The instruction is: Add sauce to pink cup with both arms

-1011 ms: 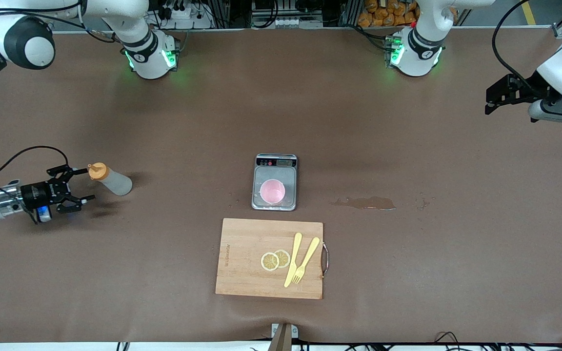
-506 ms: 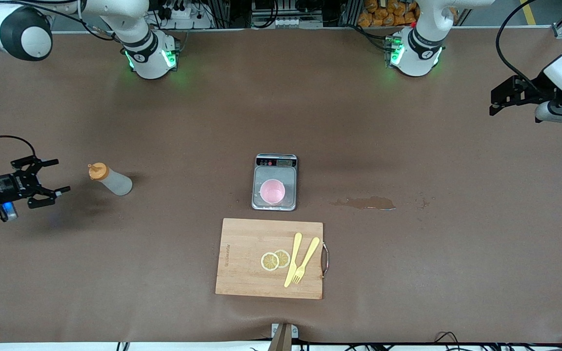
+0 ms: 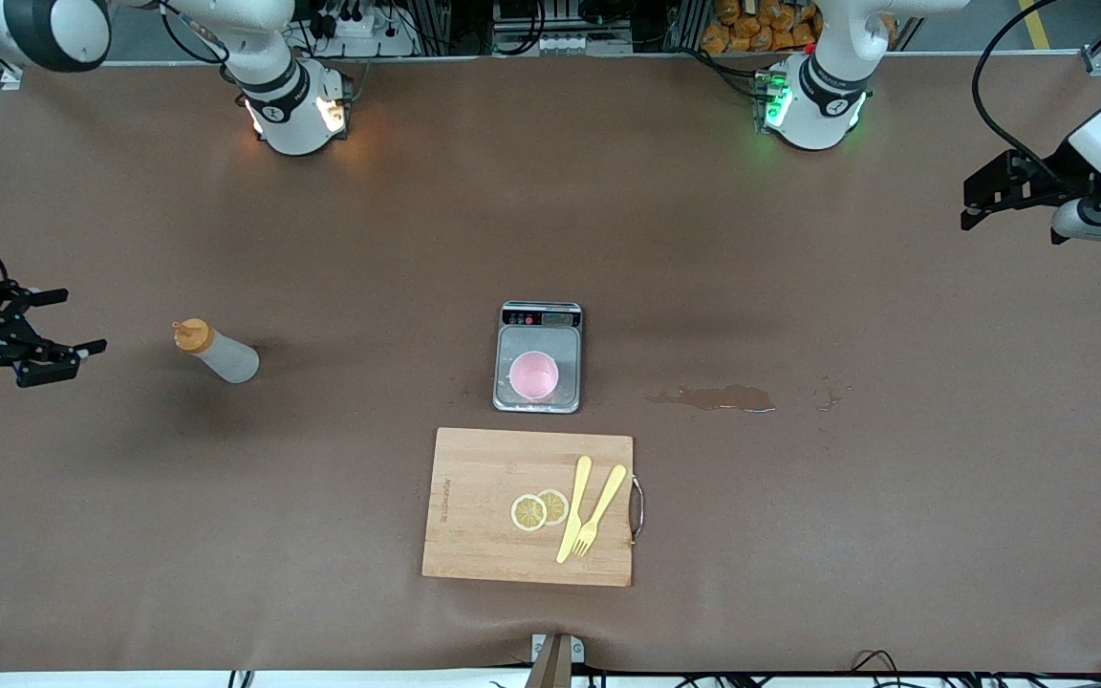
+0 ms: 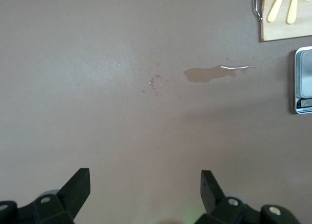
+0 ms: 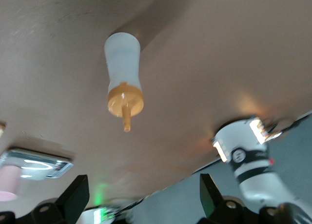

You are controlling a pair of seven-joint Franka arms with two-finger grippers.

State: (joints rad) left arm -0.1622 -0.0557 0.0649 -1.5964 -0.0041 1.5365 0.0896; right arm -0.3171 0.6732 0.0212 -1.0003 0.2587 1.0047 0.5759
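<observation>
I see both tools spread wide and empty: the right tool [image 3: 32,334] hangs over the tabletop [image 3: 799,535] at its arm's end, the left tool [image 3: 976,201] likewise at the left arm's end. One cutting board [image 3: 484,506] carries two lemon slices [image 3: 539,509] and two yellow utensils [image 3: 589,509]. One scale [image 3: 538,357] bears the single pink cup [image 3: 533,375]. One sauce bottle [image 3: 216,352] stands near the right tool.
</observation>
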